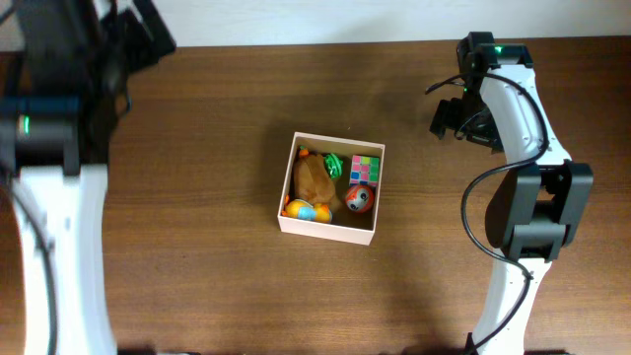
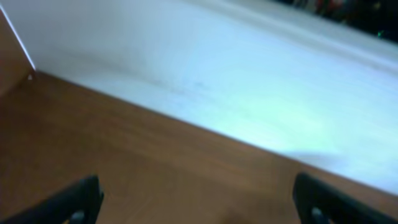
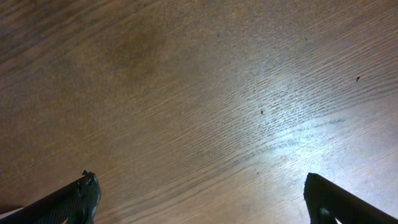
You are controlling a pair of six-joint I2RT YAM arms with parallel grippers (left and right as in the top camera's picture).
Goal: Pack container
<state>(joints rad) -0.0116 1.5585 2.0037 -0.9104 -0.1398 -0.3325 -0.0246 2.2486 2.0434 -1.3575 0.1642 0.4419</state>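
The container [image 1: 325, 224], a square shallow box with thin white walls and a tan inside, sits at the table's middle. Inside it lie a tan toy [image 1: 315, 178], a green toy [image 1: 333, 164], a colourful puzzle cube [image 1: 366, 170], a red and grey ball [image 1: 358, 199] and a yellow and blue ball [image 1: 306, 210]. My right gripper [image 3: 202, 196] is open and empty over bare wood, at the back right of the overhead view [image 1: 449, 116]. My left gripper [image 2: 199, 202] is open and empty over wood near the white wall; the overhead view shows its arm [image 1: 49, 128] and part of the gripper.
The brown wooden table [image 1: 197, 276] ends at a white wall [image 2: 249, 81] along the back. The right arm's base [image 1: 527, 222] stands at the right of the table, the left arm's white link [image 1: 59, 256] at the left edge.
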